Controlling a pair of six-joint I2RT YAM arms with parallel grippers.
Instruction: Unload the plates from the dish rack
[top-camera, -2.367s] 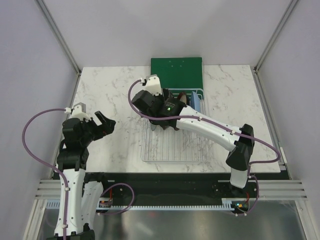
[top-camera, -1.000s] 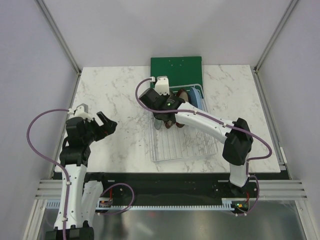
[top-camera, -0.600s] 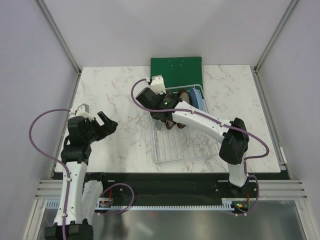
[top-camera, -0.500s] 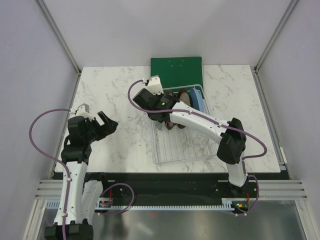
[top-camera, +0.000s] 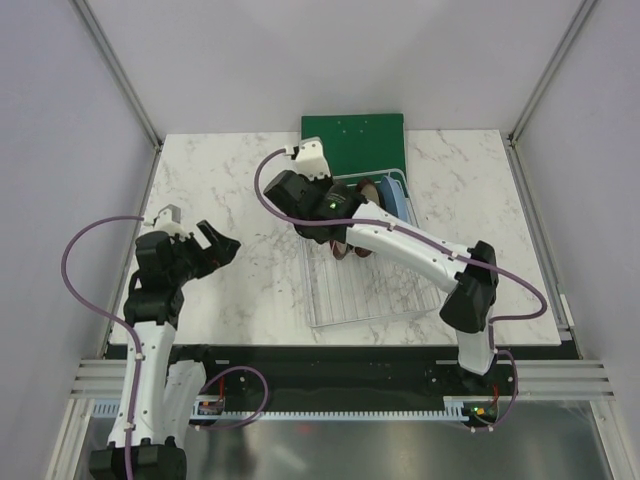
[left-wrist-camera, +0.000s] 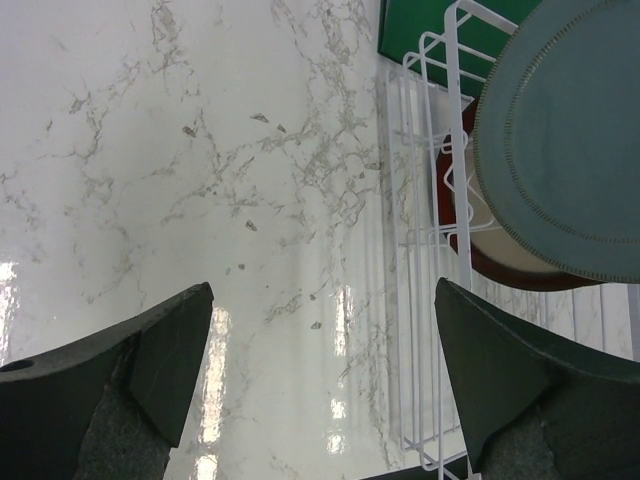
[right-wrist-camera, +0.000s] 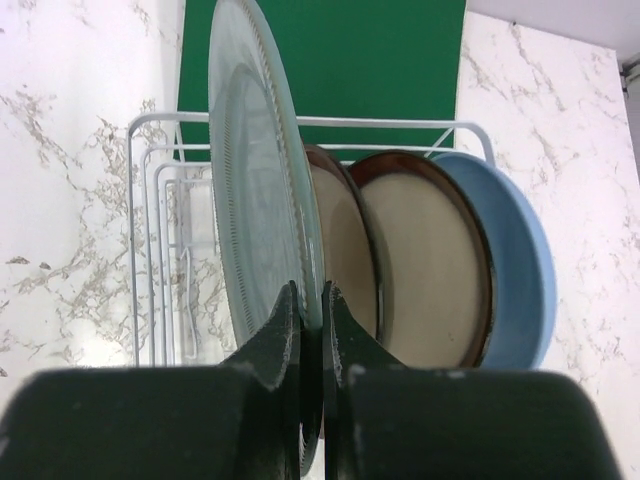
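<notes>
My right gripper is shut on the rim of the grey-green plate, which it holds upright and edge-on above the left end of the white wire dish rack. Behind it, two red-brown plates with cream centres and a light blue plate stand on edge in the rack. The left wrist view shows the grey-green plate in front of a red-brown plate. My left gripper hangs open and holds nothing over the marble, left of the rack.
A flat dark green board lies at the table's far edge, right behind the rack's raised rail end. The rack sits skewed on the marble table. My right arm stretches across the rack from the near right.
The rack has slid and turned to the right since the oldest frame. My right wrist has shifted right and up with the grey-green plate. My left gripper has crept slightly right, still open.
</notes>
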